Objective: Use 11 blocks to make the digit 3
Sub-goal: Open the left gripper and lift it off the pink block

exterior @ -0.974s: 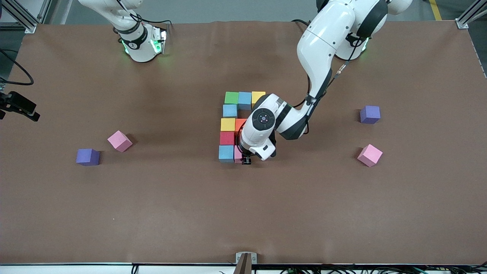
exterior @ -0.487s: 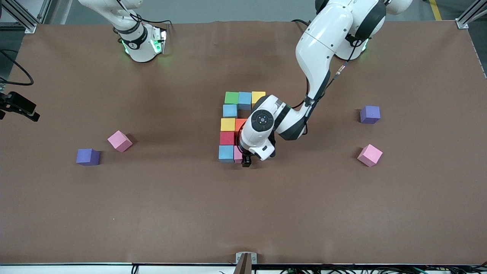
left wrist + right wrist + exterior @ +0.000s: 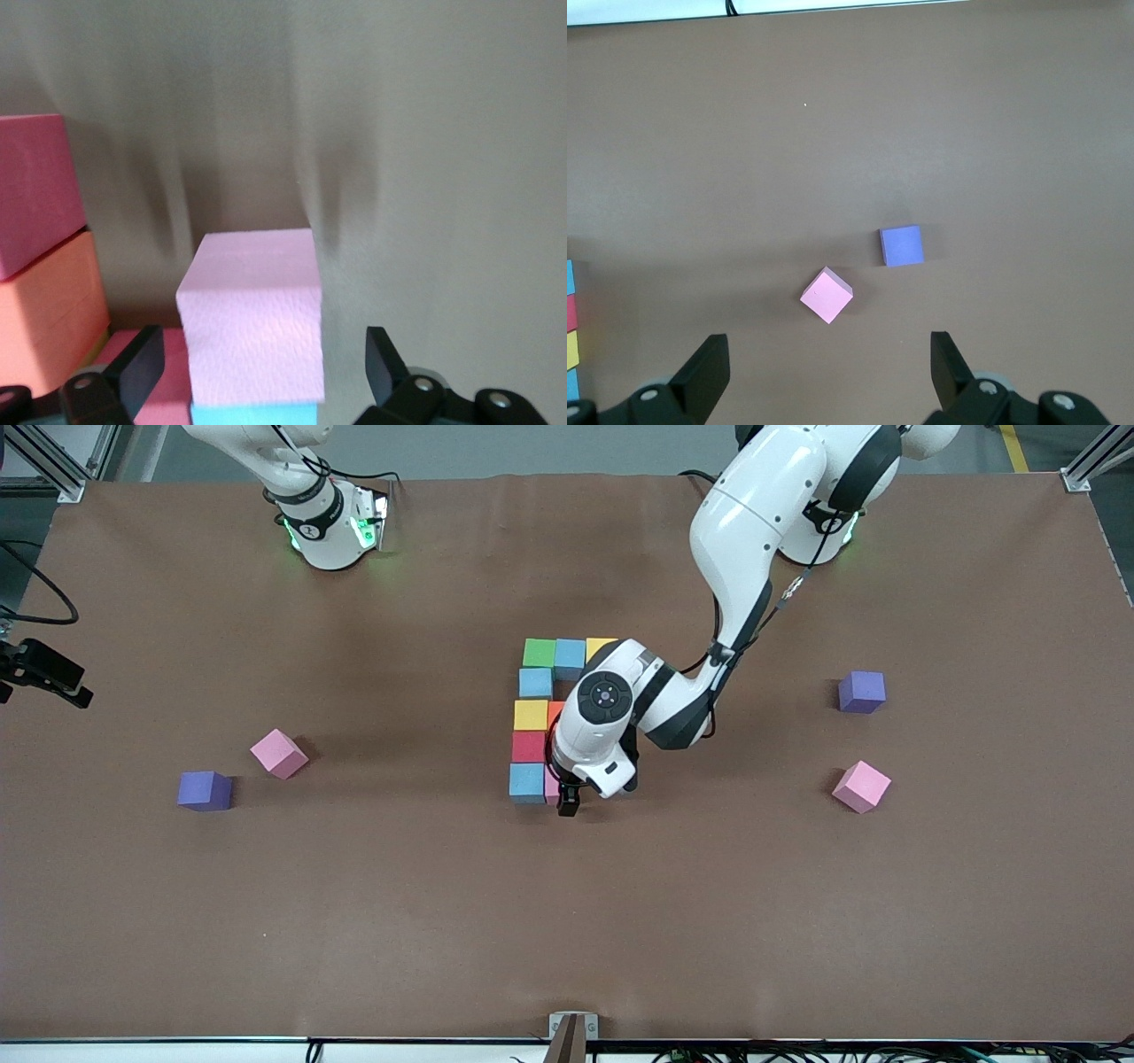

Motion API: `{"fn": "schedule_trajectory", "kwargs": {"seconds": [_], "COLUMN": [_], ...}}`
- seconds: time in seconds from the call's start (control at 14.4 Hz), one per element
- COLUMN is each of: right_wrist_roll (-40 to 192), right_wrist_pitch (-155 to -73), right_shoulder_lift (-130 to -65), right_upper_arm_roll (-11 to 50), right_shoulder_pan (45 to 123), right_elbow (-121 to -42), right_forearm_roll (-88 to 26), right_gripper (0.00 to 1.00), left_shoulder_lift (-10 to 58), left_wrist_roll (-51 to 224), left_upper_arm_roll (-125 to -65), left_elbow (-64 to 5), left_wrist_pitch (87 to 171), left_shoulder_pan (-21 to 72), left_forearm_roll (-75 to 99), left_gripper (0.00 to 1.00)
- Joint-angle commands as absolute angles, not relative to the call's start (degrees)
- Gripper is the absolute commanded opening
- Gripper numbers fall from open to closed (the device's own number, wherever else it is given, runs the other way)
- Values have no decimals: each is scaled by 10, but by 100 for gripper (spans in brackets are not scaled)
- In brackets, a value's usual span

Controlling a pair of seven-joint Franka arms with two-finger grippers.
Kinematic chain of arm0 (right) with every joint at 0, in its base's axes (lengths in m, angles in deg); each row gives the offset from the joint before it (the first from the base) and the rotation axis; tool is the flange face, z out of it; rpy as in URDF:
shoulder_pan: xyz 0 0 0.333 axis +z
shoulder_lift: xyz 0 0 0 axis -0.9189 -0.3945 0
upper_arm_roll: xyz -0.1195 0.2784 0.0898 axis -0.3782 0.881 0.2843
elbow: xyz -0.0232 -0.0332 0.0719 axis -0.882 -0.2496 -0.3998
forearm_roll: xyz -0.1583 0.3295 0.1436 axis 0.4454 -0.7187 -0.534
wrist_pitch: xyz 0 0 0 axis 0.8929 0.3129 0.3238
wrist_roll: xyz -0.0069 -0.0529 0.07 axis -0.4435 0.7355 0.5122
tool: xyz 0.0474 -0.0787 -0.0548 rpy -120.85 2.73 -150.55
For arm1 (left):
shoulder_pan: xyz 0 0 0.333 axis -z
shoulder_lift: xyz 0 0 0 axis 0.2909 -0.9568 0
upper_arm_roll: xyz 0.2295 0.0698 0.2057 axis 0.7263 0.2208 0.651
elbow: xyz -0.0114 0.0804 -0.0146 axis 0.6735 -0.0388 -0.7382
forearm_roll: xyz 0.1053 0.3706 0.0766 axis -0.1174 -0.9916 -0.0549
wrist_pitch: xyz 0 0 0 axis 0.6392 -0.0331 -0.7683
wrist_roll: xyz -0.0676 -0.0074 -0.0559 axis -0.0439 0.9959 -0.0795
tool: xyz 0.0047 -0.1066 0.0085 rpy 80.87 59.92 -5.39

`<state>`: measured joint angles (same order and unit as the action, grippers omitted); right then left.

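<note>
The blocks form a figure at mid-table: green (image 3: 539,653), light blue (image 3: 570,658) and yellow (image 3: 603,644) in a row, then light blue (image 3: 535,683), yellow (image 3: 531,715), orange (image 3: 555,709), red (image 3: 529,747) and light blue (image 3: 526,782). A pink block (image 3: 252,328) rests beside that last light blue one (image 3: 252,414). My left gripper (image 3: 570,802) hangs open just above it, its fingers clear of both sides. Orange (image 3: 49,305) and deep pink (image 3: 35,190) blocks sit nearby. My right gripper (image 3: 828,367) waits open, high over a loose pink block (image 3: 827,295).
Loose pink blocks lie toward the right arm's end (image 3: 279,753) and the left arm's end (image 3: 861,786). A purple cube (image 3: 205,790) sits beside the first, another (image 3: 862,692) near the second. The left arm's forearm covers part of the figure.
The left gripper has opened and let go of the pink block, then lifted slightly. The block stays beside the light blue one. The right arm has not moved.
</note>
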<state>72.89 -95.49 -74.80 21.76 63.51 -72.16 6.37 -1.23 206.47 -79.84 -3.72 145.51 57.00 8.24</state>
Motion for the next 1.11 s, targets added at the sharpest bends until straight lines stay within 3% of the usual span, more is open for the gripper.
{"fn": "schedule_trajectory", "kwargs": {"seconds": [0.0, 0.42, 1.04], "right_wrist_roll": [733, 733, 733], "right_wrist_pitch": [-956, -956, -957], "right_shoulder_lift": [-749, -749, -749], "right_upper_arm_roll": [220, 220, 220], "right_shoulder_pan": [630, 632, 634], "right_elbow": [-719, -719, -718], "right_forearm_roll": [66, 66, 65], "right_gripper": [100, 100, 100], "left_shoulder_lift": [22, 140, 249], "left_wrist_roll": [2060, 1878, 1506], "left_upper_arm_roll": [-792, -789, -794], "left_elbow": [-44, -77, -225], "left_wrist_pitch": [1423, 1253, 1253], "left_shoulder_pan": [572, 521, 312], "left_forearm_roll": [66, 28, 11], "left_gripper": [100, 100, 100]}}
